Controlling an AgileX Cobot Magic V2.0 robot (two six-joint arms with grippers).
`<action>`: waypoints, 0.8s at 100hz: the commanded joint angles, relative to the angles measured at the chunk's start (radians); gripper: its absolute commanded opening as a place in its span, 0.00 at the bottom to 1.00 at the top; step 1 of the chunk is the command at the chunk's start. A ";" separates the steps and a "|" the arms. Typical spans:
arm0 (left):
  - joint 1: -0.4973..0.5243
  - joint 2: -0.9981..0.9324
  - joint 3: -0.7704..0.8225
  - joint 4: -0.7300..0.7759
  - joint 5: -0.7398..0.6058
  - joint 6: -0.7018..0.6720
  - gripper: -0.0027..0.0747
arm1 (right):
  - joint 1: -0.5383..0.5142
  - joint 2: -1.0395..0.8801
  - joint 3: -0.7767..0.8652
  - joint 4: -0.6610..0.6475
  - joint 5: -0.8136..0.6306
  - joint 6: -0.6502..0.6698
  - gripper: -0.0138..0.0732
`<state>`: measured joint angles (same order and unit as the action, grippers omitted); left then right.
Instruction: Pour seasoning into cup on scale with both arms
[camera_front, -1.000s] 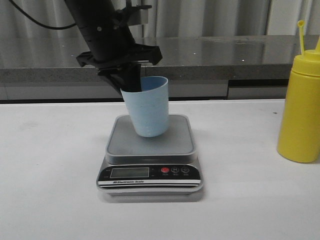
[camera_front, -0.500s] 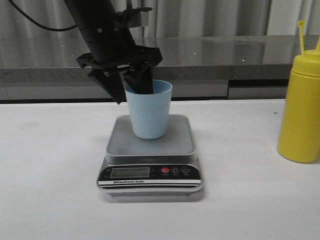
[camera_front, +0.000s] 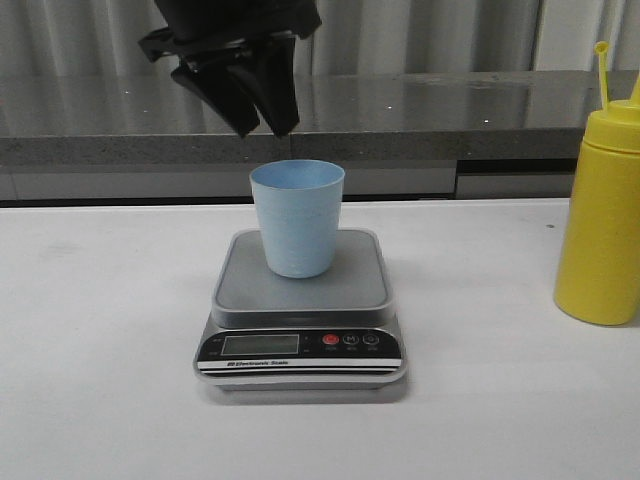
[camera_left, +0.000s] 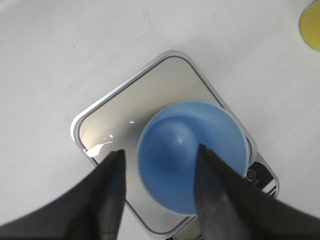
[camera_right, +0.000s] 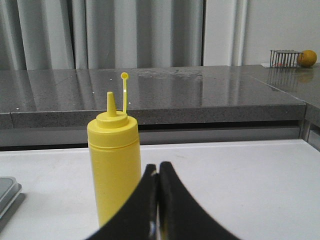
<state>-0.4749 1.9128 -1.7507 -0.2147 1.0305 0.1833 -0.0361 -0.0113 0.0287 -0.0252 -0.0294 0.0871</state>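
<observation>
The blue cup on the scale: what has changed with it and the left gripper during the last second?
The left gripper let go of the blue cup and rose above it, open. The cup went from tilted to upright on the scale. The yellow squeeze bottle stayed put.

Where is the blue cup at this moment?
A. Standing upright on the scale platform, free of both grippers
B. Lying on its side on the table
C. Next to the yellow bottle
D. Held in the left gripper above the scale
A: the cup stands upright on the scale, with the open left gripper above it.
</observation>
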 joint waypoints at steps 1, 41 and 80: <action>-0.008 -0.090 -0.030 -0.024 -0.005 0.000 0.23 | -0.004 -0.021 -0.019 -0.008 -0.080 -0.012 0.09; -0.008 -0.225 0.084 -0.024 -0.096 -0.052 0.01 | -0.004 -0.021 -0.019 -0.008 -0.080 -0.012 0.09; 0.063 -0.518 0.436 -0.013 -0.292 -0.063 0.01 | -0.004 -0.021 -0.019 -0.008 -0.080 -0.012 0.09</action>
<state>-0.4427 1.5024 -1.3574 -0.2129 0.8358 0.1335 -0.0361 -0.0113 0.0287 -0.0252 -0.0294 0.0871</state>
